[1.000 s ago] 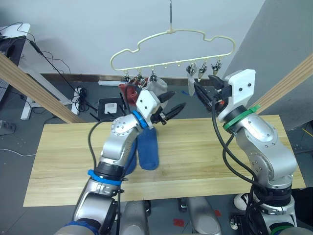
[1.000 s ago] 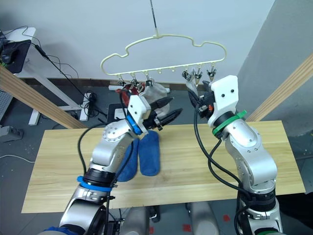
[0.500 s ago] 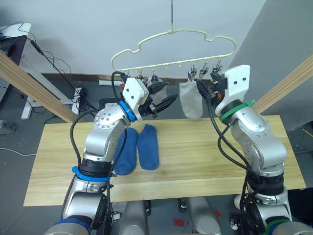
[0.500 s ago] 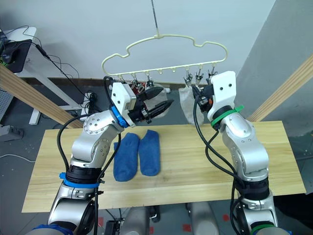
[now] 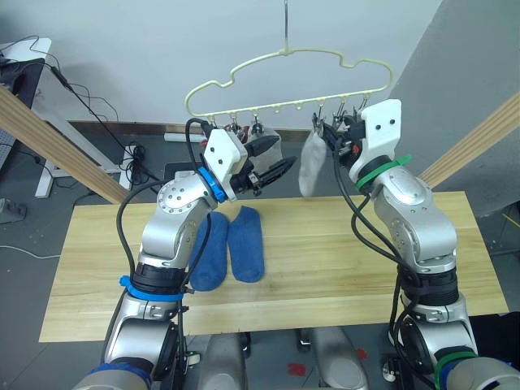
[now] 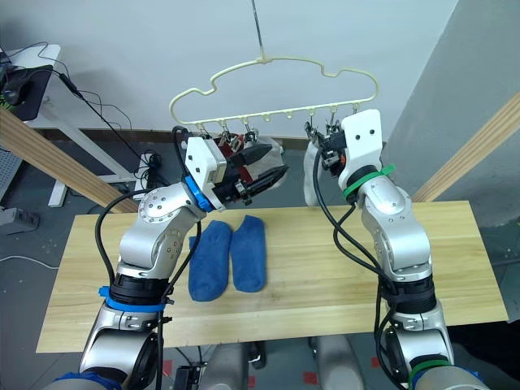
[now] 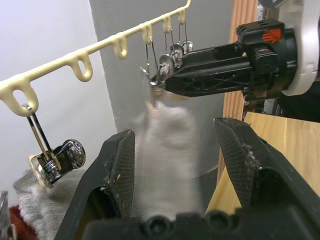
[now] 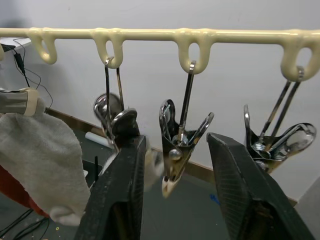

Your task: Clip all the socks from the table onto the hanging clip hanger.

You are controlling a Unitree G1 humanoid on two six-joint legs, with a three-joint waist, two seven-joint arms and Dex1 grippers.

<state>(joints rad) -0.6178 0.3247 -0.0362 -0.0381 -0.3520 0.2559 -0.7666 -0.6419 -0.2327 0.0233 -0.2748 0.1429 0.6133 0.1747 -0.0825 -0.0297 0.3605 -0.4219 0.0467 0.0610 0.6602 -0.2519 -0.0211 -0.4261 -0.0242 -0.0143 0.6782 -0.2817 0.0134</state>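
Observation:
The pale yellow-green clip hanger [image 5: 286, 54] hangs above the far edge of the table [image 5: 341, 260]. A light grey sock [image 5: 310, 166] dangles from one of its right-hand clips [image 7: 157, 82]. My right gripper [image 5: 330, 138] is open just beside that clip, with another clip [image 8: 177, 145] between its fingers. My left gripper [image 5: 286, 150] is open too, pointing at the hanging grey sock [image 7: 165, 150] from the left. Two blue socks [image 5: 210, 252] [image 5: 246, 253] lie side by side on the table. Another grey sock [image 8: 45, 165] and a red one [image 7: 5, 220] hang from the left clips.
Slanted wooden poles stand at the left [image 5: 49, 138] and right [image 5: 475, 138] of the table. Cables and a power strip [image 5: 183, 179] lie on the floor behind it. The table's right half is bare wood.
My right gripper has shifted across and slightly down by the clips, and the hanging grey sock has swung edge-on. My left arm drew back left a second ago, uncovering the blue socks, then held still.

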